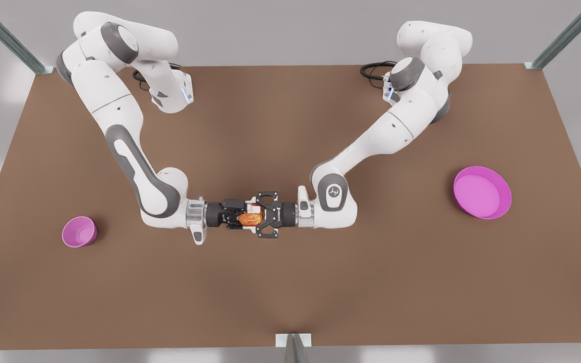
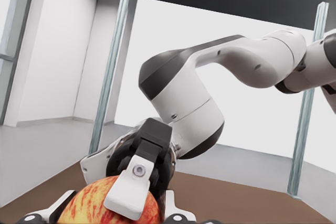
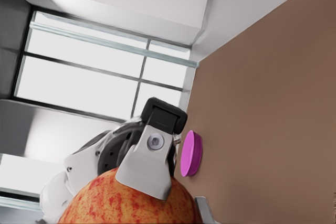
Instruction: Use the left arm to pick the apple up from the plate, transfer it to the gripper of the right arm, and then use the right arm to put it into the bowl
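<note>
Above mid-surface (image 1: 290, 282), apple (image 1: 250, 219) between two meeting hands — left hand (image 1: 263, 218) closed on it, right hand (image 1: 240, 218) gripping too, plate (image 1: 482, 193) and bowl (image 1: 79, 232) well apart.

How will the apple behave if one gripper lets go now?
Round and smooth-skinned, the apple, held mid-air between left gripper and right gripper, could pivot in two jaws. Dropped, it would probably roll across the table. It looks rigid, so firm clamping seems safe.
</note>
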`<action>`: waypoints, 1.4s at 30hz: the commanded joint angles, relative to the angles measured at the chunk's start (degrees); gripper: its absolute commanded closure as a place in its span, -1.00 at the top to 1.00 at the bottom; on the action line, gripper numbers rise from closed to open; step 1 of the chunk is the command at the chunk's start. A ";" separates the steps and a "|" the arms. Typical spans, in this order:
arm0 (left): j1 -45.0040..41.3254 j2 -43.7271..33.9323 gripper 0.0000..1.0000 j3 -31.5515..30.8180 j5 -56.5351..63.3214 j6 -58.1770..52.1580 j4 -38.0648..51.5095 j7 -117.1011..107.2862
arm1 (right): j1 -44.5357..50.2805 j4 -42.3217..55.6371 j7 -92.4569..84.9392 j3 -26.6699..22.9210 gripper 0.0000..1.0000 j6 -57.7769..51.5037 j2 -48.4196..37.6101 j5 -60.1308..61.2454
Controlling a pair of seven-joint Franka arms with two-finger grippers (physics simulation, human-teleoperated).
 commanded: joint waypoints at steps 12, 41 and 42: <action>0.14 -0.20 0.99 -0.07 0.10 -0.28 0.20 2.01 | -2.76 -0.23 -6.95 -0.50 0.57 -0.29 -0.35 -4.84; 12.09 -57.15 1.00 38.34 81.84 -48.88 -19.76 -114.53 | -37.04 9.00 -5.54 -0.76 0.50 -7.85 -0.97 -69.79; 12.09 -57.06 1.00 38.34 81.84 -49.59 -19.76 -114.54 | -38.00 9.08 -5.63 -0.94 0.50 -8.91 -0.97 -69.97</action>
